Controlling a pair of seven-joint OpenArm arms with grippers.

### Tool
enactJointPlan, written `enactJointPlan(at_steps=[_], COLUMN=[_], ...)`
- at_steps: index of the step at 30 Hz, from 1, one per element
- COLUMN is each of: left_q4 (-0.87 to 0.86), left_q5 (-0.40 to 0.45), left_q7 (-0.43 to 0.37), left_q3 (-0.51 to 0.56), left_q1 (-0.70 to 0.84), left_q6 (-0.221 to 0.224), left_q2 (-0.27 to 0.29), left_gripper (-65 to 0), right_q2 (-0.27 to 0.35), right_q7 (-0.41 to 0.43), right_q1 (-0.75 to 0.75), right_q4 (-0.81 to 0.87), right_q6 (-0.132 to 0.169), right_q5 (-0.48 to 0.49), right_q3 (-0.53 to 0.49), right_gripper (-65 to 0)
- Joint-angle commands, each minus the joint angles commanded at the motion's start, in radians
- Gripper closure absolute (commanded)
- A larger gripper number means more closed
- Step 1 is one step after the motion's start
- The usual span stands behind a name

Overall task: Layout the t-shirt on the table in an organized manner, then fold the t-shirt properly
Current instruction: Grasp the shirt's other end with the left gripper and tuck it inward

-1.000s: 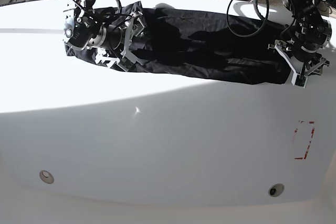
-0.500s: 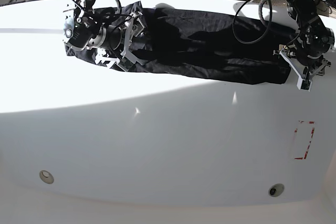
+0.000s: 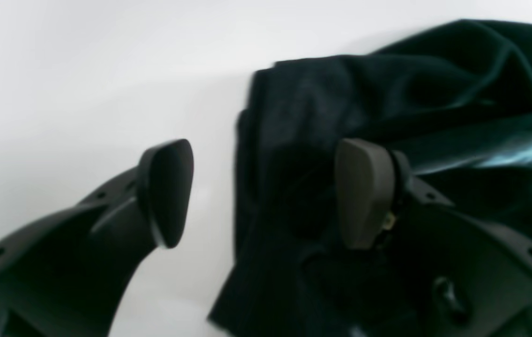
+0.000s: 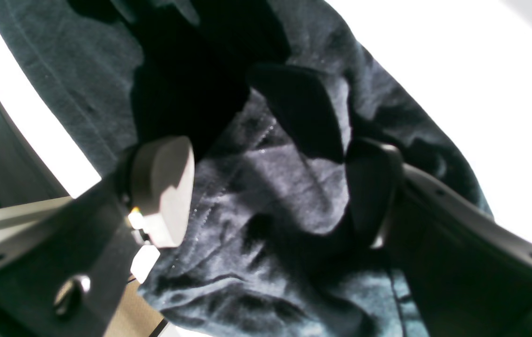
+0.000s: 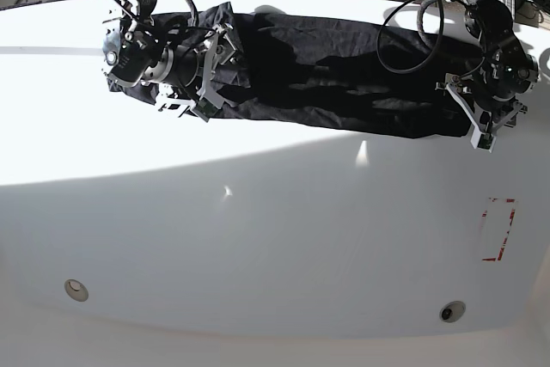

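The t-shirt (image 5: 335, 75) lay stretched across the table (image 5: 258, 229). The left gripper (image 3: 266, 192) stood spread over its edge. The right gripper (image 4: 266, 187), also spread, hung over bunched cloth.

The white table (image 5: 275, 238) carries the black t-shirt (image 5: 344, 75) stretched along its far side — plus 2 metal discs (image 5: 76, 289).

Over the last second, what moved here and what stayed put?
The left gripper shifted inward along the t-shirt's end, open and straddling its edge. The right gripper dipped slightly, open above the cloth. Nothing was grasped or released. The t-shirt stayed stretched across the table.
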Motion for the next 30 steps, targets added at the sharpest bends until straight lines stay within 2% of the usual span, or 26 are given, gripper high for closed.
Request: enactJointPlan(at_steps=[4, 12, 20, 30], left_q4=[0.0, -0.003, -0.031, -0.012], left_q5=[0.0, 0.005, 0.005, -0.002], left_q7=[0.0, 0.0, 0.0, 0.002], left_q3=[0.023, 0.025, 0.025, 0.021], left_q1=[0.0, -0.021, -0.026, -0.018], left_q6=[0.0, 0.0, 0.0, 0.0], left_q2=[0.0, 0.0, -0.021, -0.046], left_gripper=[-29.6, -22.9, -1.1, 0.0], right_q2=[0.0, 0.0, 0.0, 0.0], right_q7=[0.0, 0.0, 0.0, 0.0], right_q1=[0.005, 0.005, 0.005, 0.005], right_q4=[0.0, 0.0, 0.0, -0.002], right_q6=[0.0, 0.0, 0.0, 0.0], right_q5=[0.003, 0.005, 0.002, 0.002], right_q3=[0.0, 0.0, 0.0, 0.0], right_gripper=[-48.8, -48.8, -48.8, -48.8])
